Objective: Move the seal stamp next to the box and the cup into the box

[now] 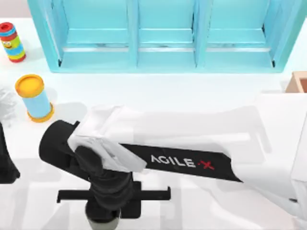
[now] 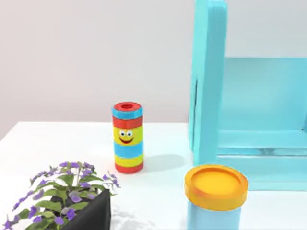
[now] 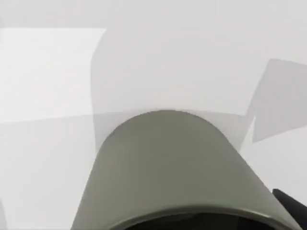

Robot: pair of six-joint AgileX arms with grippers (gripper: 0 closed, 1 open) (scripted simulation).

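The right arm (image 1: 182,160) is stretching across the lower middle of the top view, its gripper (image 1: 103,211) hanging at the bottom edge over the cup (image 1: 102,221) and hiding most of it; I cannot tell whether the jaws are clenching it. In the right wrist view the cup (image 3: 168,167) is showing plain olive-green sides, its rim cut off. The box (image 1: 298,82) is peeking in at the right edge. The left arm (image 1: 5,163) is sitting at the left edge.

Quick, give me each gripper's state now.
Left gripper: at the table's left edge, cannot be told.
Right gripper: low at the front, around the cup; grip cannot be told.
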